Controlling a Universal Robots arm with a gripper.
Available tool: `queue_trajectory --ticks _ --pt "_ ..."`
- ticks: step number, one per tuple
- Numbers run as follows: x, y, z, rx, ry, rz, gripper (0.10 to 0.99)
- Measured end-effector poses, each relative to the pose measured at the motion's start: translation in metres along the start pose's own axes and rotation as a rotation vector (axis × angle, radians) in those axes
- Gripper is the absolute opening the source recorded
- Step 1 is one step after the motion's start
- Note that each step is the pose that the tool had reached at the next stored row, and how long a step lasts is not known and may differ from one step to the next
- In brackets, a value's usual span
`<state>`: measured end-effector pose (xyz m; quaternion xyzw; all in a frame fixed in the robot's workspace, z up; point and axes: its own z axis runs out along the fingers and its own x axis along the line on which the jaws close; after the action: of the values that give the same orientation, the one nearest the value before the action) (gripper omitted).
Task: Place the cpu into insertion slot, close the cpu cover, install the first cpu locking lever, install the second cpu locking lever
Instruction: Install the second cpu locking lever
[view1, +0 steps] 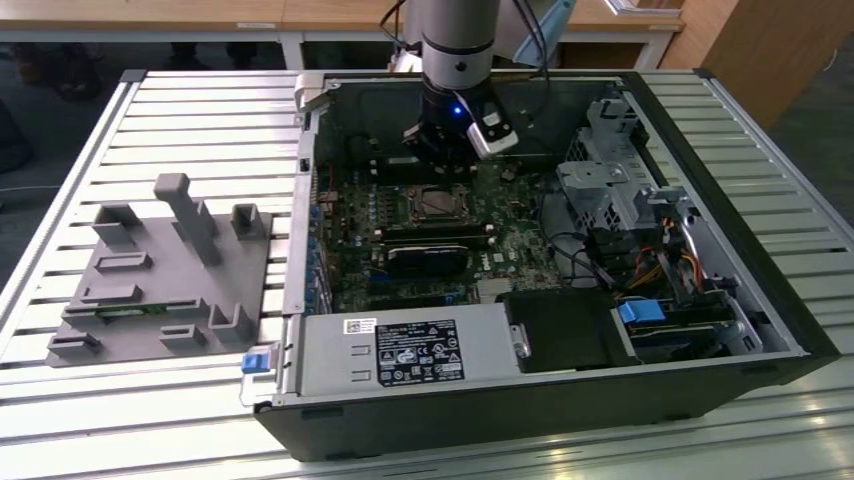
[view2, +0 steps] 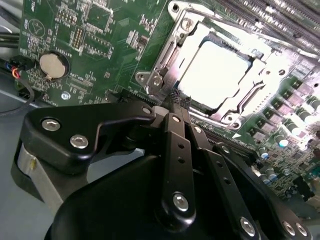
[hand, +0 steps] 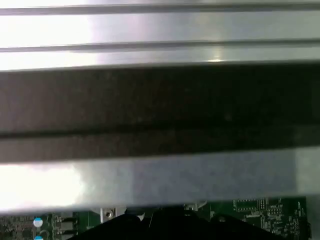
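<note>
The computer case (view1: 561, 290) lies open on the surface (view1: 200, 90). In it sits the motherboard (view1: 414, 240), with the insertion slot (view1: 438, 203) at its middle, the cpu (view2: 215, 75) inside that slot. The gripper (view1: 441, 150) hangs just above the slot. A fixture block (view1: 160, 280) lies on the surface to the exterior view's left of the case.

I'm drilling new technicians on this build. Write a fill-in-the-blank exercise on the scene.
1. In the second wrist view, the cpu lies inside the insertion ____.
2. The silvery cpu cover is folded ____ over the chip, framing it.
3. The claw has its fingers closed together and holds ____.
4. In the exterior view, a grey fixture rests on the slatted table to that view's ____ of the computer case.

Missing words: slot; down; nothing; left
</note>
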<state>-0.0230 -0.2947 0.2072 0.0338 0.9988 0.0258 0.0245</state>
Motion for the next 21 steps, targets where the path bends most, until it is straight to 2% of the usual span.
queue_trajectory --ticks 6,13,16,21 --pt "-0.0002 -0.0021 -0.0021 -0.001 0.0003 0.000 0.106" --pt "-0.0012 -0.0011 -0.0216 -0.002 0.0026 0.000 0.106" --pt "-0.0013 -0.0030 -0.0224 -0.002 0.0048 0.000 0.106" --pt "-0.0019 -0.0105 -0.0228 -0.003 0.0087 0.001 0.106"
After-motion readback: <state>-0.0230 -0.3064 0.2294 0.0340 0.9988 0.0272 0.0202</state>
